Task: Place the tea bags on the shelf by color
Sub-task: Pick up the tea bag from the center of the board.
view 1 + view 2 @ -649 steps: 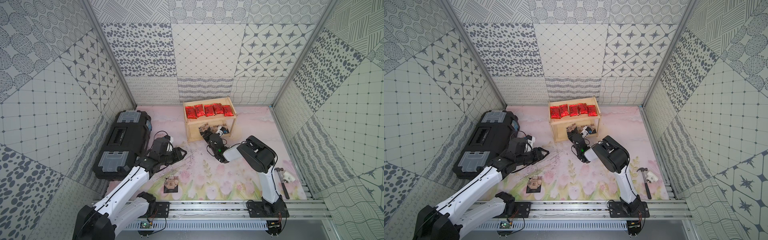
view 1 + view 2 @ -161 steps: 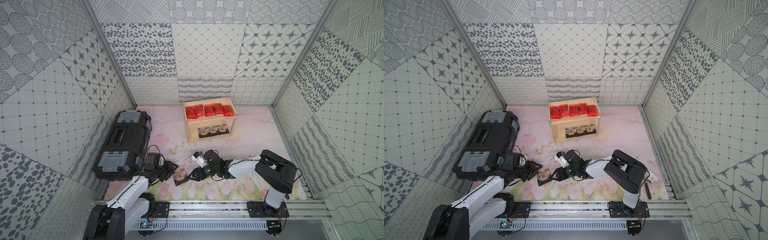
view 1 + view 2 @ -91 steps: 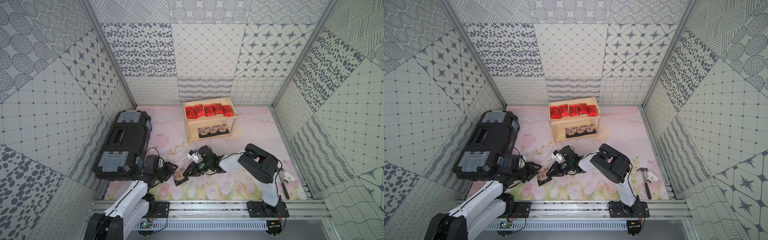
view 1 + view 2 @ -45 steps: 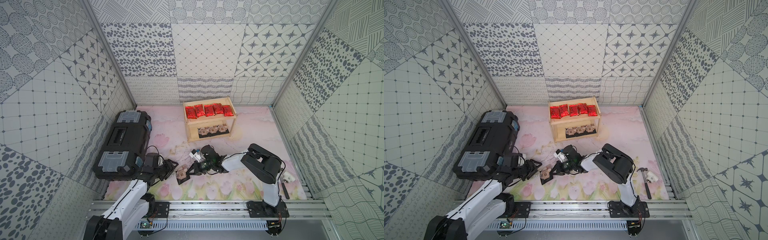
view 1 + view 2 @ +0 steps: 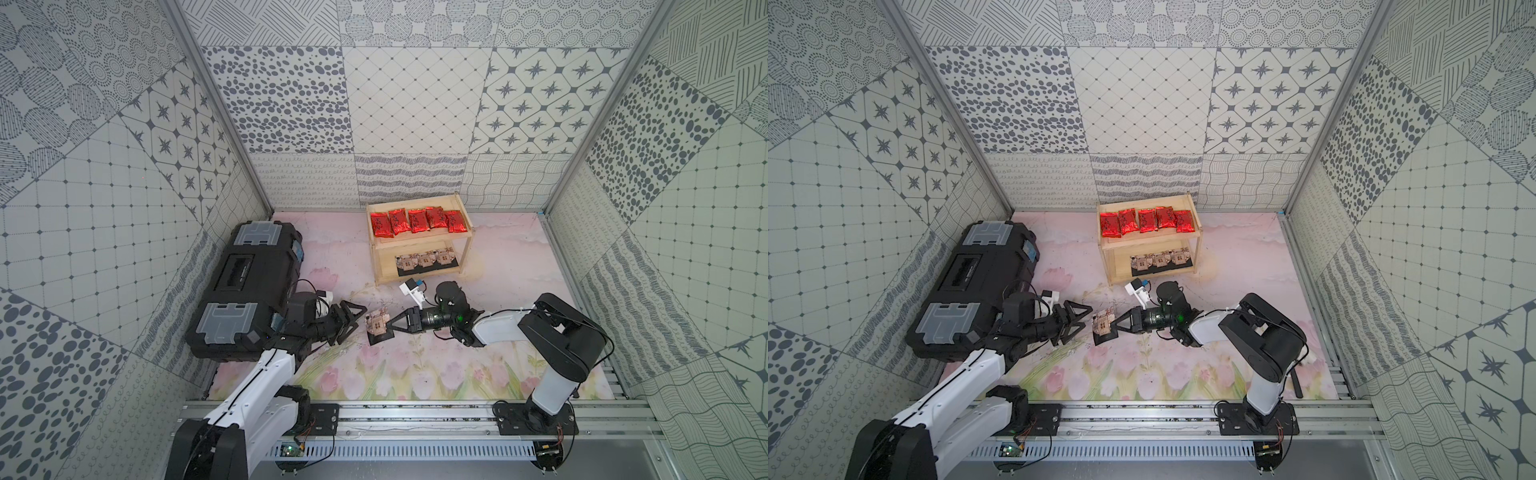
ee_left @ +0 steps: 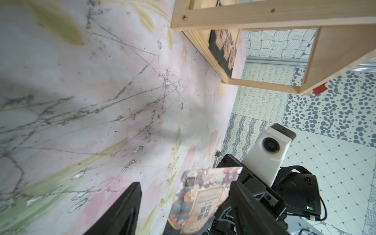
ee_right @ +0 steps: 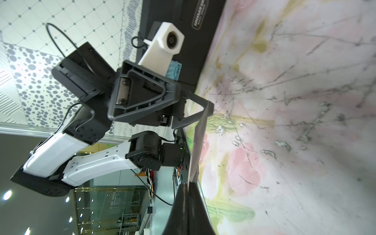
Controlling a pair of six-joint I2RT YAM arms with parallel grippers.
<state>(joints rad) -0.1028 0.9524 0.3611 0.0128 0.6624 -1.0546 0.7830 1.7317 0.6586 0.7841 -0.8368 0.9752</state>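
The pale wooden shelf [image 5: 384, 257] stands at the back, with several red tea bags [image 5: 415, 220] on its top tier and black floral sachets [image 5: 426, 262] on the lower one. Another black floral tea bag [image 5: 376, 326] is held upright just above the mat, and my right gripper [image 5: 390, 328] is shut on its edge. In the right wrist view that bag [image 7: 198, 146] shows edge-on, pinched in the shut right gripper [image 7: 188, 185]. My left gripper [image 5: 360, 321] faces it from the other side, open, with the bag [image 6: 201, 195] between its spread fingers [image 6: 130, 203].
A large black toolbox [image 5: 245, 291] lies along the left wall, close behind my left arm. A hammer [image 5: 1296, 380] lies at the front right beside the right arm's base. The metal rail [image 5: 415, 411] borders the floral mat in front.
My right gripper has shut on the black tea bag, and the left gripper's jaws are open and have not yet taken it. Both arms stay near the mat's front middle.
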